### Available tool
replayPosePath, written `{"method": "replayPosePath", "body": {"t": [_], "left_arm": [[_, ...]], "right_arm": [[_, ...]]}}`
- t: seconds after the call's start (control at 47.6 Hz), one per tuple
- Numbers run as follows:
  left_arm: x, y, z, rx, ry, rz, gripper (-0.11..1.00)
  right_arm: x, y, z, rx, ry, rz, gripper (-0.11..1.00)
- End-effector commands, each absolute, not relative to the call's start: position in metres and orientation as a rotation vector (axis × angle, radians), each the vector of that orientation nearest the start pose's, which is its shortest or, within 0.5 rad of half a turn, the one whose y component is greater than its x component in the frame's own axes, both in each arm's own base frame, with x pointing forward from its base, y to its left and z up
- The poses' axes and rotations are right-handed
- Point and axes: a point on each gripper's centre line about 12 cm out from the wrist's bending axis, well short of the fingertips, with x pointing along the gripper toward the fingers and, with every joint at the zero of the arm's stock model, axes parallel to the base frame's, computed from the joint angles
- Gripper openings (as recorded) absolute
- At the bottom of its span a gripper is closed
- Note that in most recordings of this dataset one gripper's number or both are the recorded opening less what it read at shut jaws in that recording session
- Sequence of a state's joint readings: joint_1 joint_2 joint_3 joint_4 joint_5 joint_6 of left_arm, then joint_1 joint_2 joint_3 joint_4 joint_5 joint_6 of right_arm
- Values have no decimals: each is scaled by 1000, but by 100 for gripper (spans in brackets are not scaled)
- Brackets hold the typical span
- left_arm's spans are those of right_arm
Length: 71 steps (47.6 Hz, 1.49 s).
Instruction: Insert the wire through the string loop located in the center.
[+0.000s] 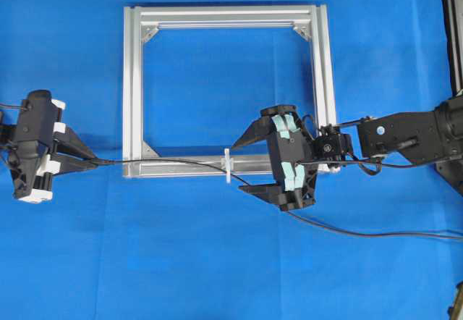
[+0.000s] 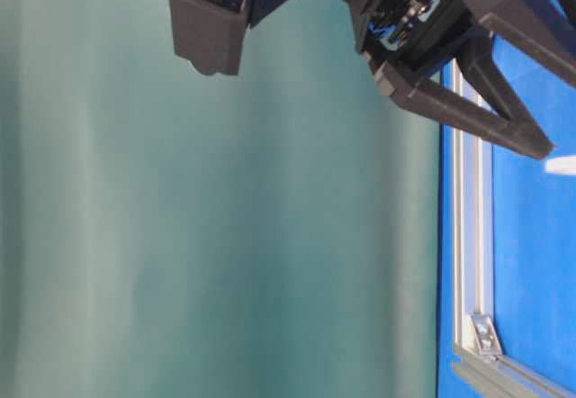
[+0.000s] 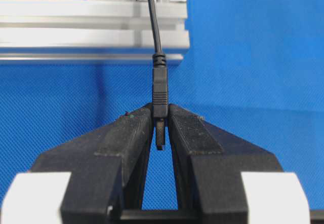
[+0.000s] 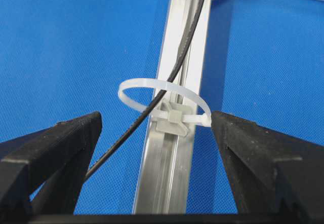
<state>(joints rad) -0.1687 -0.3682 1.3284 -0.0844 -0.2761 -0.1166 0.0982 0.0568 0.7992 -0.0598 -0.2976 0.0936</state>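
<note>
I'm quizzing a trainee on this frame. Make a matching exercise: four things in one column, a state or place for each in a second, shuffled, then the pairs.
Things:
1. left tool
2. right tool
3. wire
4. string loop

States or places:
A. stands open, one finger on each side of the loop
B. white, circling up off the lower bar of the aluminium frame
C. shut on the plug at the wire's end
D. black, already running through the loop along the lower bar

Pairs: 1-C, 2-A, 3-D, 4-B
</note>
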Motion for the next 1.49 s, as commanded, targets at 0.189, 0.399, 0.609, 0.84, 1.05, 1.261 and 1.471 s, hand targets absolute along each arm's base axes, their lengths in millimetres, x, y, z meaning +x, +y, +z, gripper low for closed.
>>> {"method": "replayPosePath", "body": {"t": [0.189,0.399,0.609,0.84,1.05,1.261,1.471], "left_arm": [[215,-35,112,-123,682,-81,27],[215,-35,112,-121,682,-81,85],[216,-36,117,-123,662,-84,82],[225,-37,139,-131,581,-95,83],[232,-39,158,-132,533,-104,83],[238,-38,172,-133,512,-103,83],[238,-35,170,-136,530,-88,83]], "right_arm": [[373,41,147,12,522,110,91],[372,42,147,11,524,112,91],[371,41,152,11,521,111,91],[366,40,175,10,501,108,91],[360,40,195,11,470,107,91],[354,39,208,10,459,106,91],[353,39,208,10,459,106,91]]}}
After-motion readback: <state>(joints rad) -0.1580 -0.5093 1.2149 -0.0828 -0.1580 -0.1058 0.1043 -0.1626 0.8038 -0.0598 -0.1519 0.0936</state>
